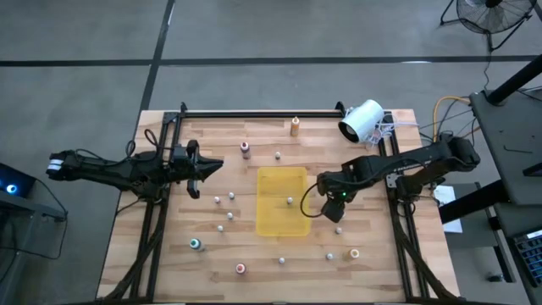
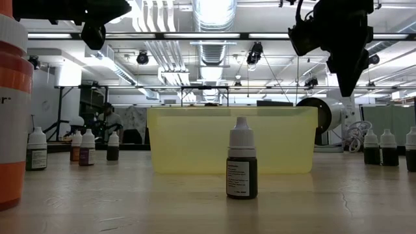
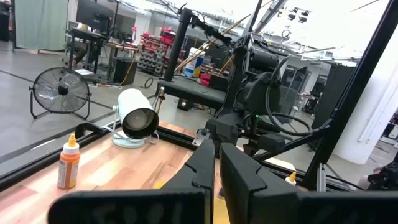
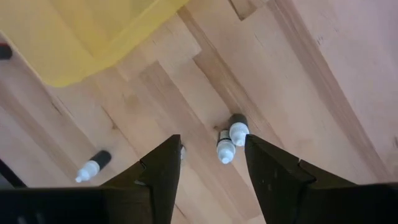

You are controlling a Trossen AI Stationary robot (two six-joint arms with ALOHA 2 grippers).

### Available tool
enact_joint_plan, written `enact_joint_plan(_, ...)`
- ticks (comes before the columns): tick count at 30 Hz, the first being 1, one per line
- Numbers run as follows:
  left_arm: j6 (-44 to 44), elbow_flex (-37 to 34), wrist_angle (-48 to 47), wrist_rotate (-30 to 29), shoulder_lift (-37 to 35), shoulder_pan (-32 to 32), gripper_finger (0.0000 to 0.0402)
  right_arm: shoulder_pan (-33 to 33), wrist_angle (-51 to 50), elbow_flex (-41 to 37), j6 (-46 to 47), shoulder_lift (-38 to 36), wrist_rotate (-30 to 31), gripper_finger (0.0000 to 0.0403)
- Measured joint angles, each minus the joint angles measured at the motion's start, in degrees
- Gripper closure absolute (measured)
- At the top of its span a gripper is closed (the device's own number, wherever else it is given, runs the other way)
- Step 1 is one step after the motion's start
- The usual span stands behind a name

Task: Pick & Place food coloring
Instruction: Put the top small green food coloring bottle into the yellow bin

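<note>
Roughly, left to right:
left gripper [image 1: 193, 174]: parked over the table's left side, fingers fully closed on nothing, idle.
loose bottles, left half: tiny whitish-capped food coloring bottles [image 1: 224, 206] lie scattered on the pale wooden table [image 1: 152, 254], plus a teal-topped bottle [image 1: 195, 244] and a pink-topped bottle [image 1: 240, 268] near the front, and a maroon-topped one [image 1: 245, 149] farther back.
container: shallow translucent yellow plastic tray [image 1: 282, 221] at table centre; a single small bottle [image 1: 290, 201] inside, as far as the high view shows.
right gripper [image 1: 334, 208]: hanging just off the tray's right edge, fingers partly open, nothing between them; two small dark bottles with white caps [image 4: 229, 140] stand side by side on the wood below.
loose bottles, right half: a few more near the front, and an orange bottle [image 1: 295, 126] at the back.
white cylindrical device [image 1: 362, 119]: back right, not involved.
progress: early, I'd say; about one placed, over a dozen left.
</note>
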Motion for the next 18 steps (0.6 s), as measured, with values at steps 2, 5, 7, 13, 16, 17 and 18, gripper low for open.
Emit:
enact_joint_plan(2, 0.00, 0.00, 0.02, -0.01, -0.01, 0.00, 0.0402, -0.32, 0.02, 0.00, 0.18, -0.13, -0.25, 0.0234)
enact_joint_plan(5, -0.02, 0.00, 0.01, 0.00, 0.01, 0.00, 0.0402, -0.56, 0.02, 0.00, 0.26, -0.13, -0.44, 0.0234)
enact_joint_plan(7, -0.02, 0.00, 0.02, -0.01, 0.00, 0.00, 0.0402, -0.77, 0.02, 0.00, 0.13, -0.15, -0.80, 0.0234)
enact_joint_plan(13, 0.19, 0.00, 0.02, 0.00, 0.00, 0.00, 0.0402, -0.91, -2.42, 0.80, -3.18, -0.48, -1.69, 0.0234)
enact_joint_plan(16, 0.22, 0.00, 0.02, -0.01, 0.01, 0.00, 0.0402, -0.88, -4.94, 1.83, -5.64, -0.48, -1.72, 0.0234)
enact_joint_plan(17, 0.24, 0.00, 0.02, -0.01, 0.01, 0.00, 0.0402, -0.89, -5.34, 2.19, -6.36, -0.48, -1.69, 0.0234)
enact_joint_plan(18, 0.24, 0.00, 0.02, -0.01, 0.00, 0.00, 0.0402, -0.91, -5.75, 2.66, -6.96, -0.48, -1.68, 0.0234)
